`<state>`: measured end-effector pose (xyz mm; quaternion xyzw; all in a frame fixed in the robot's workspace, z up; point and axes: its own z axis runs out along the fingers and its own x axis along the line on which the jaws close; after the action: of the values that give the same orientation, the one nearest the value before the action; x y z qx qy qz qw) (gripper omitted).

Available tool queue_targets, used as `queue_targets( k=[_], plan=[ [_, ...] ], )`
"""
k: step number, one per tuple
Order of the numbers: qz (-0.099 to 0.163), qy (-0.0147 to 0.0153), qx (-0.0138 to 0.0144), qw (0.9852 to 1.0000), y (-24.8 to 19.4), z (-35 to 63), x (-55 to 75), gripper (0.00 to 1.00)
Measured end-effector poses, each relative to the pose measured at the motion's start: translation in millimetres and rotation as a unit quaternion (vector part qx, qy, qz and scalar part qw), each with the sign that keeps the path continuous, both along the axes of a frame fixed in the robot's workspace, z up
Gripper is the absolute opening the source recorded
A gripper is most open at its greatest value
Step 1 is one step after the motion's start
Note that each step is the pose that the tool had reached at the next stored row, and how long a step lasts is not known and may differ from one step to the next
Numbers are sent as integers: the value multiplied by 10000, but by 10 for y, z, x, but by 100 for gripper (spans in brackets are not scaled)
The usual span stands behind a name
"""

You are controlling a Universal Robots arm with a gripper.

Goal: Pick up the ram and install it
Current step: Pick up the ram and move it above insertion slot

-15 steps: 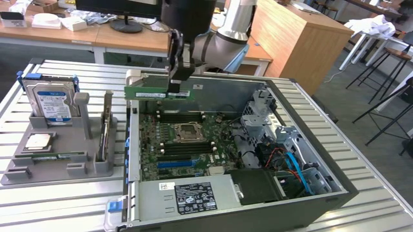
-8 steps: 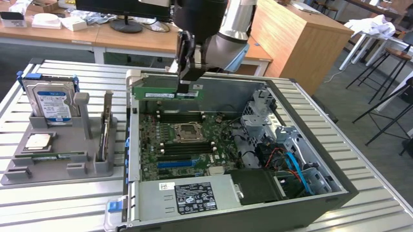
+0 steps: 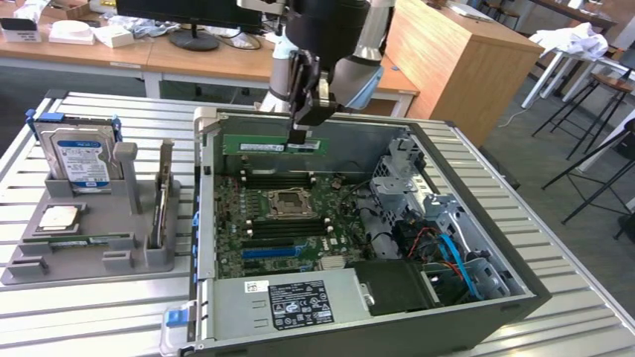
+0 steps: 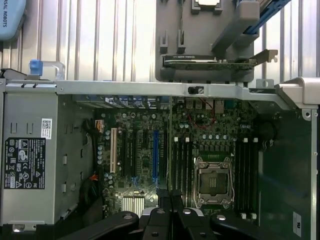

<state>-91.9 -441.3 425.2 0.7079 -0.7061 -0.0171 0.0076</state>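
The ram point(image 3: 260, 144) is a long green stick held level above the far side of the open computer case point(image 3: 516, 286). My gripper point(image 3: 297, 138) is shut on it, pinching its upper edge toward the right end in the exterior view. Beneath lies the motherboard point(image 3: 328, 223) with an empty processor socket point(image 3: 288, 202) and dark memory slots point(image 3: 273, 179) on both sides of it. In the wrist view my gripper point(image 4: 170, 216) hangs over the board, with the ram point(image 4: 170, 150) showing edge-on as a thin line between the blue slot point(image 4: 155, 155) and the socket point(image 4: 214, 181).
A grey holder point(image 3: 89, 245) on the exterior view's left carries a hard drive point(image 3: 83, 160), a silver processor chip point(image 3: 58, 217) and an upright card point(image 3: 162, 195). The power supply point(image 3: 288, 301) fills the case's near end. A drive cage point(image 3: 417, 186) and cables stand to the right.
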Motion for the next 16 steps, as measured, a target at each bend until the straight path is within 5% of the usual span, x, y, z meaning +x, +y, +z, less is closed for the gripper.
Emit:
queue_targets(
  k=[16],
  plan=[
    [1,0,0,10000,0,0,354,11]
  ],
)
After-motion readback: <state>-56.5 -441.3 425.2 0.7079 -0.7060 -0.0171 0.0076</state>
